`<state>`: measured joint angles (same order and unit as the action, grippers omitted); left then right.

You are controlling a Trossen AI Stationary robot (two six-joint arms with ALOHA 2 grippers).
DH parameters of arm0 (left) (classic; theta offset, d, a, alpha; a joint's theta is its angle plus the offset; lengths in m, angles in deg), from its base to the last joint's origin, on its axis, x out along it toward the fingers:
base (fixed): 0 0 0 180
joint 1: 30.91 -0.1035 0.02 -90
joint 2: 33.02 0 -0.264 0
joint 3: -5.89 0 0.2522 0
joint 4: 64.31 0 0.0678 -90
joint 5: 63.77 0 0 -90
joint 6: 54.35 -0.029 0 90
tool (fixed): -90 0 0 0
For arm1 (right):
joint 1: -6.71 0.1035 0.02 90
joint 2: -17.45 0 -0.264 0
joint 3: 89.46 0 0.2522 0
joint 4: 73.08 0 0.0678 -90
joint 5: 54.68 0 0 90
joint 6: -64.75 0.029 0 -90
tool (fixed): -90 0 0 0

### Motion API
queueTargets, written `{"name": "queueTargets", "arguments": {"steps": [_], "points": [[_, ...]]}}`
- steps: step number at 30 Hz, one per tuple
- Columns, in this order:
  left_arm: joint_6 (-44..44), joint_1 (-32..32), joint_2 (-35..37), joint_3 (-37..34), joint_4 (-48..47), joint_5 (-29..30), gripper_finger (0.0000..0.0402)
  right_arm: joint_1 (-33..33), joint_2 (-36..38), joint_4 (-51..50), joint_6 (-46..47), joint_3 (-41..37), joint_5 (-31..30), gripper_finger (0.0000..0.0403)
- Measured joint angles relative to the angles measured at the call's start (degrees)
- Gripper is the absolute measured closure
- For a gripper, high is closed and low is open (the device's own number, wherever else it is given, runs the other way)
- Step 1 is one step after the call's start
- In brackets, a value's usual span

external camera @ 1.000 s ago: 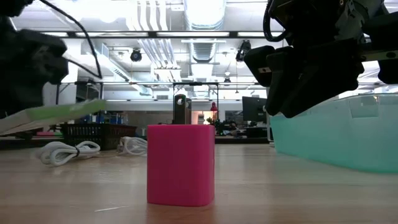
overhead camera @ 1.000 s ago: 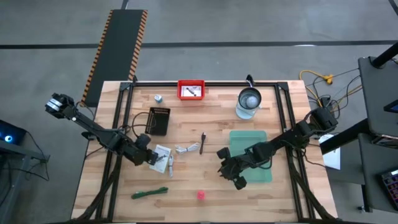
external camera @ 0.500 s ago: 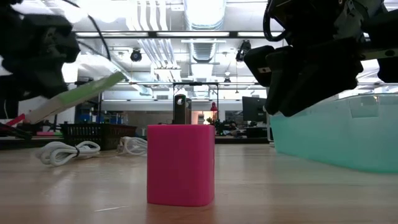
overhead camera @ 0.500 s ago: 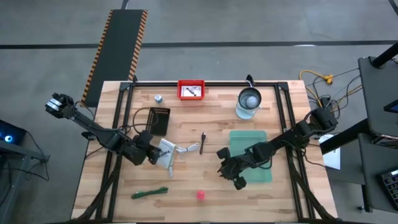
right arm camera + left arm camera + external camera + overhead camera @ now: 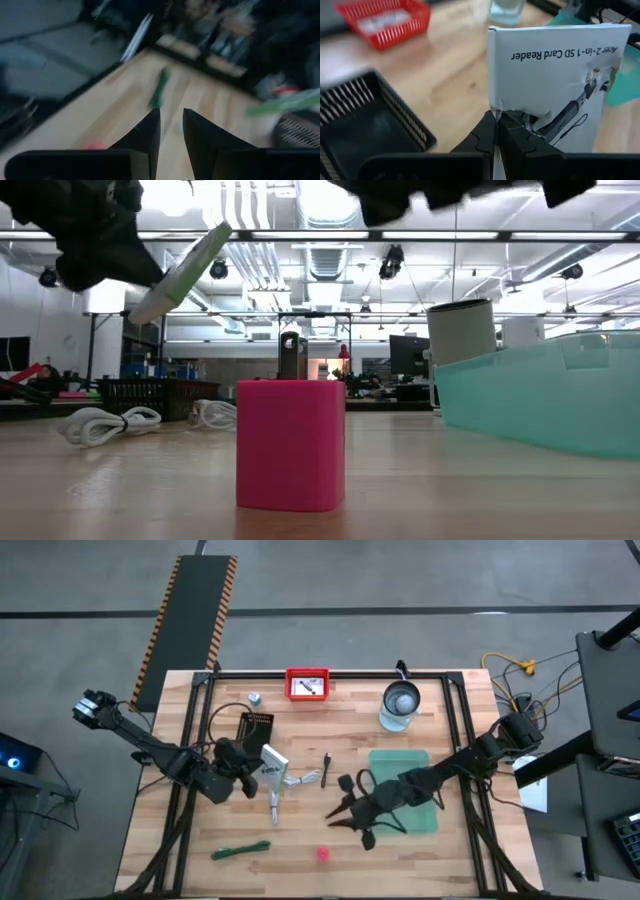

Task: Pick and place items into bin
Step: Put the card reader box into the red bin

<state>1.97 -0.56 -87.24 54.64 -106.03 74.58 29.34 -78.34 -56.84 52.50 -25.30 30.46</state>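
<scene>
My left gripper point(image 5: 247, 766) is shut on a white printed card point(image 5: 271, 764), a card-reader pack, raised above the table's left middle; it shows tilted in the low view point(image 5: 185, 268). My right gripper point(image 5: 340, 812) is open and empty, in the air left of the teal bin point(image 5: 405, 790). On the table lie a white coiled cable point(image 5: 304, 779), a thin black stick point(image 5: 326, 768), a small pale piece point(image 5: 273, 802), a green tie point(image 5: 240, 851), a pink block point(image 5: 291, 445) and a silver cap point(image 5: 255, 698). My left gripper pinches the card by one edge point(image 5: 494, 107) between its two fingers, near a torn spot in that edge. The card is lifted clear of the table and stands tilted up out of the fingers.
A black basket point(image 5: 255, 733) stands just beyond my left gripper, a red basket point(image 5: 307, 684) at the far edge. A glass jar with a metal lid point(image 5: 401, 705) stands beyond the bin. Metal frame rails run along the table's left and right sides.
My left gripper has risen and gone toward the far right with the card, which has come off the table and tipped up on edge. My right gripper has risen out of the low view and swung toward the table's left.
</scene>
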Motion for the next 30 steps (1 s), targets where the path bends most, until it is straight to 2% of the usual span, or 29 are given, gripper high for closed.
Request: {"name": "queueTargets", "arguments": {"steps": [6, 11, 16, 22, 26, 30], "points": [[-13.75, -0.02, 0.0, 0.32, 7.7, 9.76, 0.0401, -1.77, 0.04, 11.04, -1.55, -0.05, -11.64, 0.0331], [-27.33, 0.0, 0.0, 0.3, 18.08, 10.84, 0.0401, -5.77, 0.04, 12.21, 0.68, -0.06, -12.0, 0.0307], [-37.71, -0.12, 0.0, 0.17, 24.55, 14.69, 0.0401, -9.53, -0.41, 12.09, 2.23, 0.75, -11.89, 0.0251], [-41.71, -0.85, -0.34, 0.12, 26.43, 25.46, 0.0401, -12.48, -1.89, 12.17, 1.77, 3.84, -11.83, 0.018], [-42.55, -1.78, -0.78, 0.1, 26.49, 26.88, 0.0401, -13.92, -2.69, 12.17, 0.23, 5.84, -11.85, 0.0156], [-43.61, -2.3, -1.14, 0.1, 26.61, 27.07, 0.0401, -14.85, -2.69, 12.19, 0.12, 6.29, -11.81, 0.015]]}}
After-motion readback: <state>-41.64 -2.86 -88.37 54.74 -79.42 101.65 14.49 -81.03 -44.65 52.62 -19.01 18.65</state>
